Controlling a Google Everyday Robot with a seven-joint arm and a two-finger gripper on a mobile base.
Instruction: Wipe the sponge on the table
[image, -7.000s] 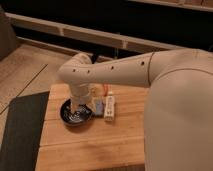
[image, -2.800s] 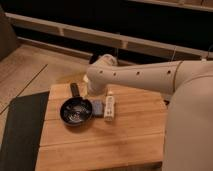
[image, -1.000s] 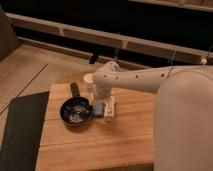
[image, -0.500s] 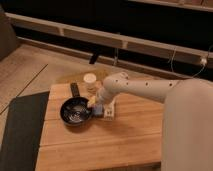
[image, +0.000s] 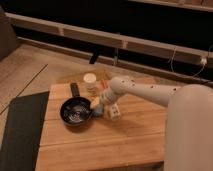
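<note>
Honey-coloured plank table (image: 125, 145) carries the task items. Change noted over the last second: the arm has dropped from a steep stance above the items to a low reach from the right. This brings the gripper (image: 99, 105) down between the black bowl (image: 64, 111) and the white pack (image: 114, 113). A finger (image: 94, 102) sits right at the gripper's tip, on its bowl side, pale yellowish face showing. Whether the gripper stands spread or clamped on the sponge cannot be told. Judgement: whether gripper and sponge have met, as wiping requires, stays open. Whether the sponge bears on the wood or is raised off it is not settled.
</note>
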